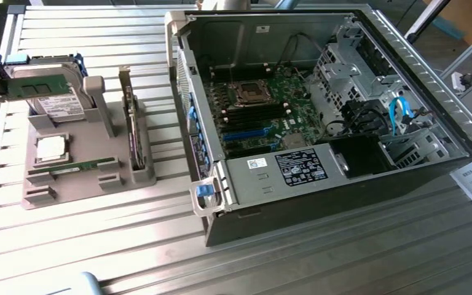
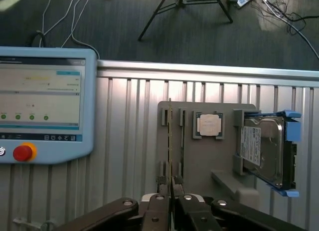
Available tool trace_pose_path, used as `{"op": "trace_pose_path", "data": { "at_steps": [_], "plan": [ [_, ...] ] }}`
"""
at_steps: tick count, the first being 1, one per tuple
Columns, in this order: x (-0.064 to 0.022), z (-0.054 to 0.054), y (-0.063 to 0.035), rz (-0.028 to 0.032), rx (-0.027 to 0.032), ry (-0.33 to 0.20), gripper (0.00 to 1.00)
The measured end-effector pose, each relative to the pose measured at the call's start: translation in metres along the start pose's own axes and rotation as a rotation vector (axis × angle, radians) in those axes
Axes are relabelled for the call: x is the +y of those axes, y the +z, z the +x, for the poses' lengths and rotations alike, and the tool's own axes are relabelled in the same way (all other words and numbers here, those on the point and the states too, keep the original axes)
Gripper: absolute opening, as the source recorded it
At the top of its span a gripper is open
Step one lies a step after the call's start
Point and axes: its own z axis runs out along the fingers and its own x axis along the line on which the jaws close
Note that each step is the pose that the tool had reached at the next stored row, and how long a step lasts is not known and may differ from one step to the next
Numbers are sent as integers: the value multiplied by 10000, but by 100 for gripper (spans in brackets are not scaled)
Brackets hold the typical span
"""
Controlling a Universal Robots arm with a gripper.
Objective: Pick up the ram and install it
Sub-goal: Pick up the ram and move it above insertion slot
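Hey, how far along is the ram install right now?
Pickup looks done: the gripper is shut on the ram, holding it over the grey holder. Installing is what's left: the ram is well away from the open computer case, and the motherboard's memory slots look unfilled.

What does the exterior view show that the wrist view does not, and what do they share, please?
Exterior adds the open computer case with its motherboard. Wrist adds a touchscreen panel with a red button, and a tripod. Both share the grey holder, hard drive, chip, and the ram clamped in the pincer.
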Motion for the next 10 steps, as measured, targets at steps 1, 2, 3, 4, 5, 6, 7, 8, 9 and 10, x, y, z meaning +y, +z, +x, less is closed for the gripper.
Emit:
{"op": "trace_pose_path", "data": {
  "at_steps": [1,2,3,4,5,6,7,8,9,10],
  "plan": [
    [1,0,-18,0,0,0,13],
    [2,0,-29,-1,1,0,13],
    [2,0,-32,-1,3,0,13],
    [2,0,-32,-1,4,0,13],
    [2,0,-32,-1,4,0,13],
    [2,0,-32,-1,4,0,13],
    [1,-1,-32,-2,5,0,13],
    [-14,0,-34,-3,6,1,13],
    [-46,1,-34,-1,5,1,13],
    [-70,3,-34,-2,5,1,13]
  ]
}}
